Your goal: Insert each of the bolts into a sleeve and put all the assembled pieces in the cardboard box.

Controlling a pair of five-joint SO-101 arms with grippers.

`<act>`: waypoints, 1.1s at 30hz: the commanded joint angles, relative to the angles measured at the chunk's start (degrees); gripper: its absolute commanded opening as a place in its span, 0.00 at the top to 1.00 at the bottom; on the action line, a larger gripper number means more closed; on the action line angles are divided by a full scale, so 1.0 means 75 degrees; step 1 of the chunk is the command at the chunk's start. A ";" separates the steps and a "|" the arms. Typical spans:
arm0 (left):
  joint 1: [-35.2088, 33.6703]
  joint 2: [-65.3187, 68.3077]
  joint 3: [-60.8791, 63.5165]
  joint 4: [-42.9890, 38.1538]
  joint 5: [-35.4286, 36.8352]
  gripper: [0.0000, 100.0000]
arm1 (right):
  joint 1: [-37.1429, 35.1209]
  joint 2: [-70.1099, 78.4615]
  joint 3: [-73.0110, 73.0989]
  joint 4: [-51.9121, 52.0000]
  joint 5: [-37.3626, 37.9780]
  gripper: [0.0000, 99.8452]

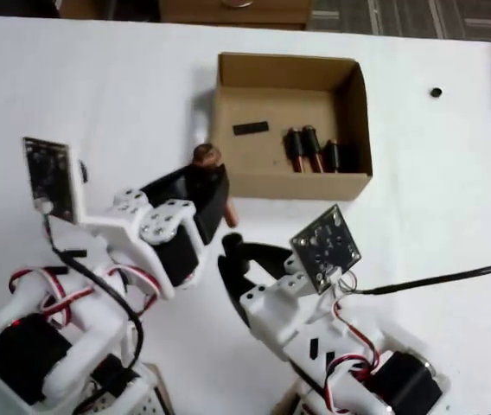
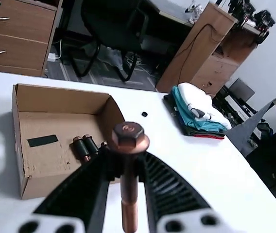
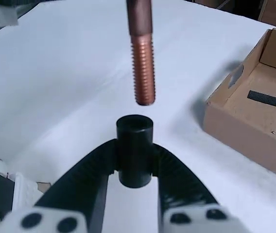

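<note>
"Bolt (image 2: 129, 187) on the left: who has it?"
"The left fingers (image 2: 87, 182) are clenched on the copper bolt just under its hexagonal head. Its threaded end points down, over the middle of the surface and toward the near edge."
"And beneath it?"
"The black sleeve (image 3: 134, 145) stands upright, grasped by the right fingers (image 3: 177, 170). The bolt's tip hangs just above the sleeve's open top but does not touch it; a gap shows between them."
"The cardboard box?"
"The cardboard box (image 1: 293, 185) sits just beyond both arms, near the far edge of the surface, open side up. A few assembled pieces (image 1: 310, 149) lie side by side on its floor toward its right wall, and a black strip (image 1: 251, 128) lies nearer the floor's middle."
"Anything further right?"
"A small black part (image 1: 436, 92) lies alone on the surface, well apart from the box, toward the far right corner. I cannot tell what it is."
</note>
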 commanded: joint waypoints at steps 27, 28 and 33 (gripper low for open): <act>0.0000 -0.0070 -0.0029 0.0281 0.0117 0.98 | 0.0311 -0.0076 -0.0105 -0.0264 0.0047 0.98; 0.0000 -0.0070 -0.0029 0.0281 0.0117 0.98 | 0.0311 -0.0076 -0.0105 -0.0264 0.0047 0.98; 0.0000 -0.0070 -0.0018 0.0281 0.0141 0.98 | 0.0311 -0.0076 -0.0105 -0.0264 0.0047 0.98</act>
